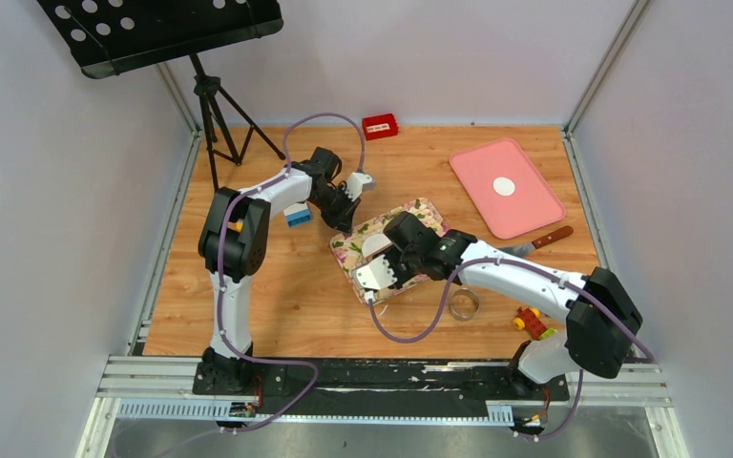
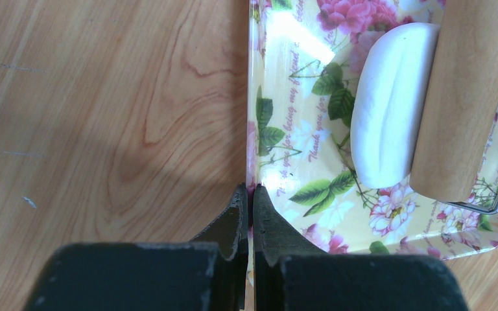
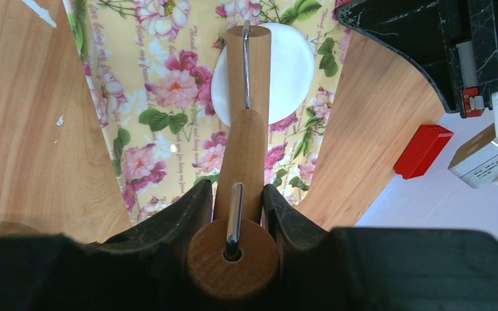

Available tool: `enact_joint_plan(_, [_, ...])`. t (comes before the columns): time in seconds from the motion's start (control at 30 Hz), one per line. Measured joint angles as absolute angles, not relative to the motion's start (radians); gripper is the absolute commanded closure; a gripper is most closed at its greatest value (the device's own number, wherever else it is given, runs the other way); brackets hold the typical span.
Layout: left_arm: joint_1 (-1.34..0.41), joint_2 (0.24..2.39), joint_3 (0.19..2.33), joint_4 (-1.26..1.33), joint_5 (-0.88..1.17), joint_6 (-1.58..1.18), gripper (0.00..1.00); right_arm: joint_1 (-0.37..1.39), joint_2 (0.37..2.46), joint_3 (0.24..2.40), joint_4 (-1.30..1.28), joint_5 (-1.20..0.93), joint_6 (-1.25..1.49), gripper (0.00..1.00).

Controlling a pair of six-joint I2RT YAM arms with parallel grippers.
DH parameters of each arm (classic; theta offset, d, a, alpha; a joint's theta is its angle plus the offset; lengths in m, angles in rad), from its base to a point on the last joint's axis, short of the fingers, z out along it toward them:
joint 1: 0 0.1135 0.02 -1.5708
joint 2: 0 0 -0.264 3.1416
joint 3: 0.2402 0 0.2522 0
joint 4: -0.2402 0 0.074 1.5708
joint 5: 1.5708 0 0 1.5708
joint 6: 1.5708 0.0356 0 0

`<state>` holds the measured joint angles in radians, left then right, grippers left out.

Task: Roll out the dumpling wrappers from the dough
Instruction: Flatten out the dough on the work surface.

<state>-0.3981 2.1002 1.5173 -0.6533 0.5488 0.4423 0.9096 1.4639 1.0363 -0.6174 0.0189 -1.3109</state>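
Note:
The dough (image 1: pixel 377 245) is a smooth white oval lump on a floral tray (image 1: pixel 423 204) at mid-table. A wooden roller (image 3: pixel 241 155) rests with its barrel on the dough (image 3: pixel 292 71), and my right gripper (image 3: pixel 238 194) is shut on the roller's handle. In the left wrist view the roller (image 2: pixel 467 97) presses the right side of the dough (image 2: pixel 389 103). My left gripper (image 2: pixel 251 191) is shut on the left rim of the tray (image 2: pixel 298 149). One dumpling wrapper (image 1: pixel 504 186), a small white disc, lies on a pink tray (image 1: pixel 534 210) at the back right.
A metal ring cutter (image 1: pixel 463 303) lies just right of the floral tray, near a knife (image 1: pixel 534 243) and small coloured toy pieces (image 1: pixel 532 322). A white-and-blue block (image 1: pixel 297 216) sits by the left arm. A red box (image 1: pixel 380 126) and a tripod (image 1: pixel 215 114) stand at the back.

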Motion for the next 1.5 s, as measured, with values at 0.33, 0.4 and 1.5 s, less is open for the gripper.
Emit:
enact_joint_plan(0.33, [-0.398, 2.100, 1.517, -0.653, 0.548, 0.440, 1.00, 0.910, 1.439, 1.040, -0.676, -0.002, -1.310, 1.00])
enact_joint_plan(0.4, [-0.398, 2.100, 1.517, -0.653, 0.548, 0.439, 1.00, 0.910, 1.431, 1.047, -0.719, -0.015, -1.302, 1.00])
enact_joint_plan(1.5, [-0.398, 2.100, 1.516, -0.651, 0.549, 0.437, 1.00, 0.884, 1.613, 1.200, -0.561, 0.004, -1.210, 1.00])
